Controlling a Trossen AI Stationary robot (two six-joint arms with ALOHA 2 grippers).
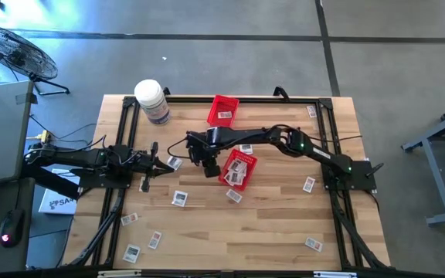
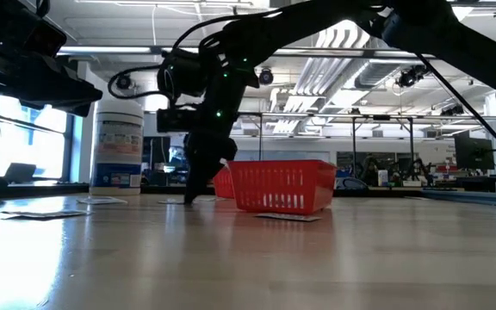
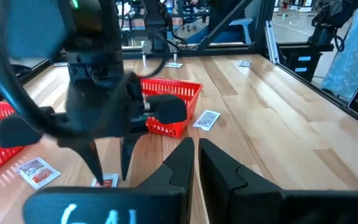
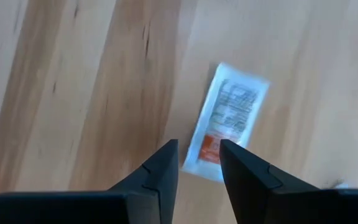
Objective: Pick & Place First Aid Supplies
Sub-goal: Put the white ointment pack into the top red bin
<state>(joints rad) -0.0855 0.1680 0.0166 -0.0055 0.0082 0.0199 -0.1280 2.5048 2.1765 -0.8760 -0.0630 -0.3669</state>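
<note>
Listing what we see: right gripper (image 4: 197,163), fingers spread, poised over one packet (image 4: 227,127) lying flat on the table (image 1: 269,224) beside the red basket (image 1: 238,170); left gripper (image 1: 151,167) pressed together, idle at the table's left.

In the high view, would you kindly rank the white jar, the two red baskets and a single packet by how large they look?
1. Fan, if counted.
2. Jar and the two baskets: alike, unranked.
3. Packet, smallest.
</note>
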